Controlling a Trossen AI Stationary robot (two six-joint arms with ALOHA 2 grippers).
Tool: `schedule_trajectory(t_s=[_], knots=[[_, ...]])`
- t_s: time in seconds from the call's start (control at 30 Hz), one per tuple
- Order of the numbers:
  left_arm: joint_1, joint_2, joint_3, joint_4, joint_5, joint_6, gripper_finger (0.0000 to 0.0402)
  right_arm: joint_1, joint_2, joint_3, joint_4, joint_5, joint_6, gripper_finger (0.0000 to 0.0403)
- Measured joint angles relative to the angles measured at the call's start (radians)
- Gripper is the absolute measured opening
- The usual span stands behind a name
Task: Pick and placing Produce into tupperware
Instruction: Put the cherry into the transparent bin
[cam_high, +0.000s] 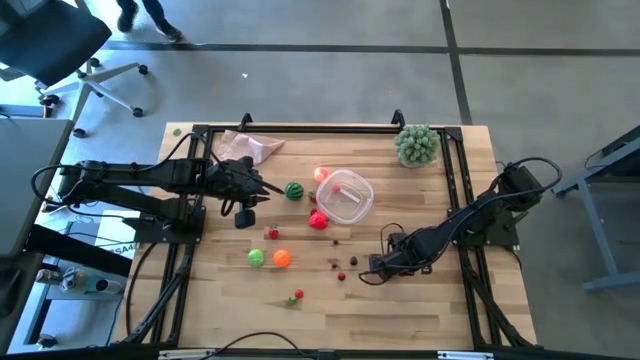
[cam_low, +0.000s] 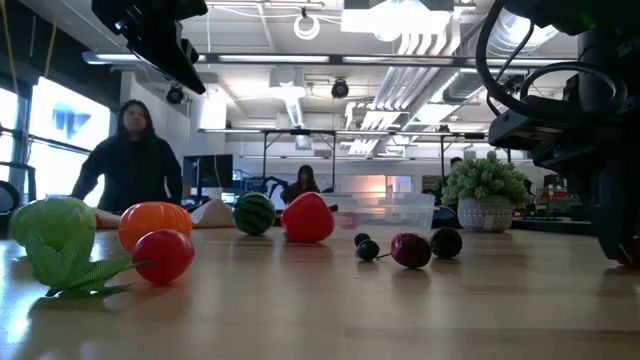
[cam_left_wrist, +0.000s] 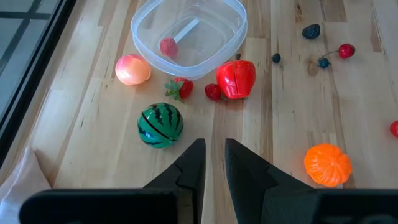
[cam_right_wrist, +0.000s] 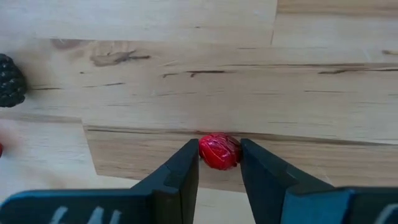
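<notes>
The tupperware (cam_high: 347, 195) stands mid-table as a clear tub (cam_left_wrist: 138, 45) with one small red piece (cam_left_wrist: 168, 45) inside. Around it lie a striped green ball (cam_left_wrist: 160, 124), a red piece (cam_left_wrist: 236, 79), a peach-coloured ball (cam_left_wrist: 132, 69) and a strawberry (cam_left_wrist: 180, 88). An orange ball (cam_high: 282, 258) and a green ball (cam_high: 257, 258) rest nearer the front. My right gripper (cam_right_wrist: 219, 149) points down at the front right (cam_high: 372, 273), closed on a tiny red berry (cam_right_wrist: 219, 151). My left gripper (cam_left_wrist: 212, 155) hovers left of the striped ball, its fingers nearly together, holding nothing. My right gripper has the red berry's two opposite sides (cam_right_wrist: 203, 152) between its two fingertips. The fingers come from above, pointing down. The berry still lies on the wooden table top.
A bushy pale-green plant (cam_high: 417, 145) stands at the far right corner and a beige cloth (cam_high: 245, 147) lies at the far left. A blackberry (cam_right_wrist: 11, 81) and other small berries (cam_high: 341, 276) are scattered near my right gripper. People show in the room beyond the table.
</notes>
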Motion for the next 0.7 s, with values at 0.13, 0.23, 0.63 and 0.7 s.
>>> schedule_trajectory(t_s=[0.13,0.23,0.63,0.7], knots=[[0.000,0.000,0.000,0.000,0.000,0.000,0.0051,0.000,0.000,0.000,0.000,0.001,-0.006,0.0093],[0.000,0.000,0.000,0.000,0.000,0.000,0.0051,0.000,0.000,0.000,0.000,0.006,-0.016,0.0092],[0.000,0.000,0.000,0.000,0.000,0.000,0.0051,-0.026,-0.089,0.114,-0.090,0.167,-0.135,0.0092],[0.000,0.000,0.000,0.000,0.000,0.000,0.0051,-0.051,-0.119,0.164,-0.120,0.228,-0.204,0.0092]])
